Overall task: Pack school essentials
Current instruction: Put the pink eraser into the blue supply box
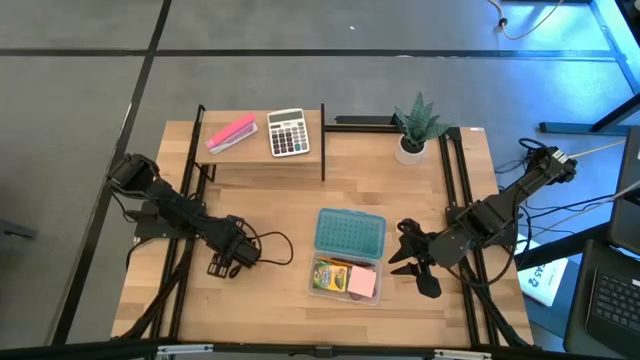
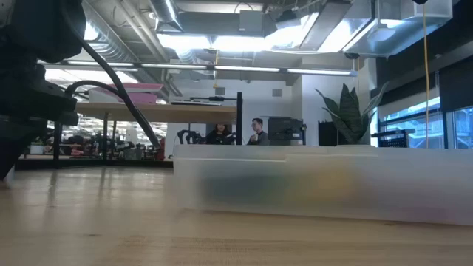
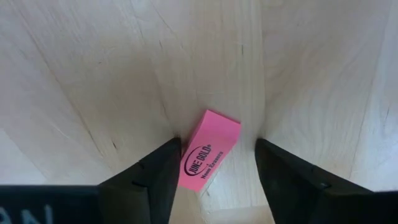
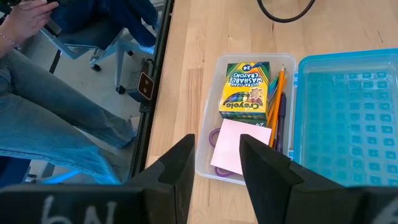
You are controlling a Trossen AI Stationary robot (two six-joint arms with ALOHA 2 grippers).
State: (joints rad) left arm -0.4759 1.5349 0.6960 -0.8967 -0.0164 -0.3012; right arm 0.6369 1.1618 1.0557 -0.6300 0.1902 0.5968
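Pink eraser, printed with black lettering, lay flat on the bare wooden table between the two dark fingers of the left gripper. One finger touched the eraser's long edge; the other finger stood just apart from it, so the pincer was spread around the eraser without pinching it. From above, the left gripper pointed down at the table, well to the side of the open plastic case.

Inside that case, just ahead of the right gripper, sat a yellow-green crayon box, a square pink notepad partly covering purple-handled scissors, and an orange pencil along the inner wall. The case's blue lid lay folded open beside it. The right gripper hovered near the case with its fingers somewhat apart and nothing between them.

Beyond the left gripper, on a raised shelf at the table's far side, rested a long pink block and a grey-white calculator. A small potted plant stood near the far corner. A person's jeans-clad leg showed beside the table.
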